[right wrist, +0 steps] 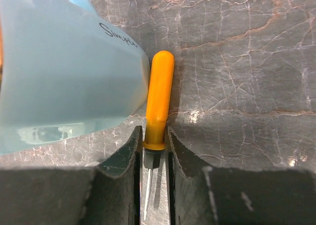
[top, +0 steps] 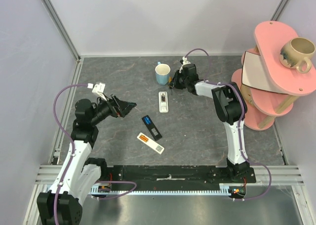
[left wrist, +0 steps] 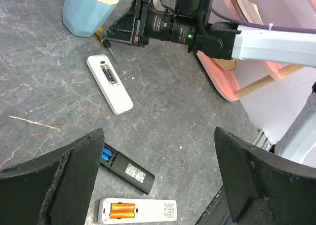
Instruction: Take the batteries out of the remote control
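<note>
Left-wrist view: one finger (left wrist: 64, 180) of the left pincer (left wrist: 158, 132) hides an end of the black remote (left wrist: 131, 173) and part of its blue batteries (left wrist: 105, 155). Right-wrist view: the mug (right wrist: 64, 71) is cropped at the frame's edge, and the screwdriver (right wrist: 159, 96) shaft is blurred.

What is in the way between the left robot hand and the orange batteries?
Nothing I can see. The left gripper hangs open, and the orange batteries lie uncovered in the near white remote. The black remote lies beside it, not across the way.
</note>
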